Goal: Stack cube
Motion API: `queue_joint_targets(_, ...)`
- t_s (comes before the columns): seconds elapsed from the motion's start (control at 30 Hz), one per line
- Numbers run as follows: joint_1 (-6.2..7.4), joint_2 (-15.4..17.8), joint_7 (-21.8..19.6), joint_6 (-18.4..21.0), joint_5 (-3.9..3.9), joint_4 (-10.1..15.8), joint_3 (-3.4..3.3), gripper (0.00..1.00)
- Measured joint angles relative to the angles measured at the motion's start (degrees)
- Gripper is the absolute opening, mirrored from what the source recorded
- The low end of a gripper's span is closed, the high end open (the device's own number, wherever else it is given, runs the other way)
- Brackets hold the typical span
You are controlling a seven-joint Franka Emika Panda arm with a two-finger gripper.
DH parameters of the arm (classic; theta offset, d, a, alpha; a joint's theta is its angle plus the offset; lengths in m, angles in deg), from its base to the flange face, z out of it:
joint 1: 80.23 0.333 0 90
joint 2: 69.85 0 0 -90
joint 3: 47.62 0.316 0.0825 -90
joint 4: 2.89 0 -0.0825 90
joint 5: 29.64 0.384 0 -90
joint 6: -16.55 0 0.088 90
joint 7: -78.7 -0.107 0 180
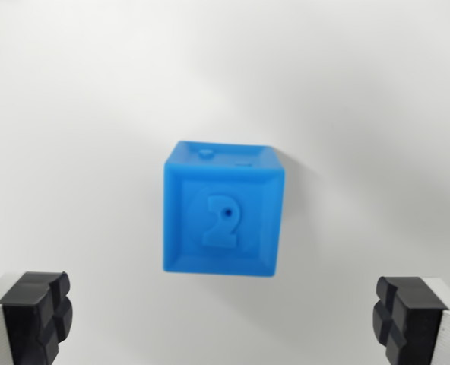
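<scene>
Nearest your lens are the two black fingertips (35, 315) of the gripper (223, 319), one at the bottom corner on the wrist view's left and one at the bottom corner on the wrist view's right. They stand wide apart with nothing between them, so your gripper is released and empty.

Beyond them sits the blue cube (222, 211), close to the middle of the view and practically on the gap's centre line. It rests on the white table (73, 114), well clear of both fingertips and touching nothing else. You see its front face squarely, carrying a raised numeral 2 inside a recessed square frame, the numeral reading upright. A sliver of its top face shows above, with a small round stud and a faint mark on it. Being a cube, it has no long axis to align with; what matters is that its side faces run roughly parallel to your fingertips, with only a slight skew.

By the look of things, the task is at its start: the cube is not grasped, not lifted, and not stacked. No second cube appears in view, so you cannot tell where the stacking spot lies. Left to do, as I judge it: descend, close on the cube, lift, carry, place.

Around it, the table is plain white, with a soft shadow behind the cube.
</scene>
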Motion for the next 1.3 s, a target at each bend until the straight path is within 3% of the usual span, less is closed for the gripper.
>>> queue_joint_targets(0.13,-0.23,-1.8,2.4,-2.3,-0.15,0.7,0.00,1.00)
queue_joint_targets(0.6,-0.21,-9.5,2.7,-9.0,-0.16,-0.4,-0.01,1.00)
queue_joint_targets(1.1,-0.12,-14.3,2.7,-12.5,-0.16,-1.8,-0.10,1.00)
queue_joint_targets(1.13,-0.12,-14.3,2.7,-12.5,-0.16,-1.8,-0.10,0.00)
queue_joint_targets(1.3,-0.12,-14.4,2.7,-12.6,-0.16,-1.8,-0.11,0.00)
